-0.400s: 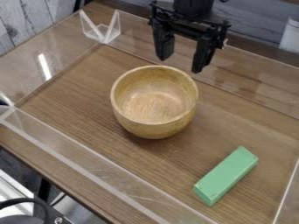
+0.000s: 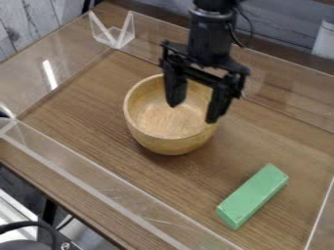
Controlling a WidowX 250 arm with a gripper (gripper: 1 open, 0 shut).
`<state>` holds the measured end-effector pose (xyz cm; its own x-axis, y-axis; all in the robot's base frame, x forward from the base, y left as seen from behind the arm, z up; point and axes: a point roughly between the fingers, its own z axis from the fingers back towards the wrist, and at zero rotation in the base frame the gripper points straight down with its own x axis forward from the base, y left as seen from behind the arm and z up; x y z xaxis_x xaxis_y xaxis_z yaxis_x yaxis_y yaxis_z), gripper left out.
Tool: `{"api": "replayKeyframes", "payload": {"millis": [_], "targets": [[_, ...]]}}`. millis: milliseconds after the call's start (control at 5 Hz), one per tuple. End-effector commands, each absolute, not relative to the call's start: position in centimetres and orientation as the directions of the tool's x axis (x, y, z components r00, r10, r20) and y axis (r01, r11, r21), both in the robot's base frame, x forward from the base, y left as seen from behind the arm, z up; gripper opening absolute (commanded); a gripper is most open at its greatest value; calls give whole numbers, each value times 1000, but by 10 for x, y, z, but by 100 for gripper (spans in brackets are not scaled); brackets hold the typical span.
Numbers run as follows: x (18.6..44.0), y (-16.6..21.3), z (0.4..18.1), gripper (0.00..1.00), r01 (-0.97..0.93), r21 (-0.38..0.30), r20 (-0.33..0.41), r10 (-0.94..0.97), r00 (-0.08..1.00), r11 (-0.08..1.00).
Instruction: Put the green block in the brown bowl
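The green block [image 2: 253,195] is a flat mid-green bar lying on the wooden table at the lower right, angled toward the upper right. The brown bowl [image 2: 173,113] is a round tan wooden bowl standing at the middle of the table, with nothing showing inside it. My gripper [image 2: 198,98] hangs over the bowl's right half, pointing down, its two black fingers [image 2: 174,89] spread wide with nothing between them. It is well away from the block, up and to the left of it.
A clear acrylic wall [image 2: 78,161] rings the wooden table [image 2: 98,146], with a low transparent rim along the front and left. A clear folded stand [image 2: 115,31] sits at the back left corner.
The gripper has come down and toward the front left, from behind the bowl to over the bowl's right half. Its fingers stay spread. Block and bowl have not moved.
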<state>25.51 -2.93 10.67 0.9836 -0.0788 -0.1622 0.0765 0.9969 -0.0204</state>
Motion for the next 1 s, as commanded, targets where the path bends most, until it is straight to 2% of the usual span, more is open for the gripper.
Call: {"api": "replayKeyframes", "payload": {"millis": [0,400,800], "targets": [[245,-61,115,100,142,-30,-102,-144,984,989],[228,-122,90,100,238,-34,-99,-240,966,971],[224,-125,61,100,253,-40,-134,-256,957,967]]}}
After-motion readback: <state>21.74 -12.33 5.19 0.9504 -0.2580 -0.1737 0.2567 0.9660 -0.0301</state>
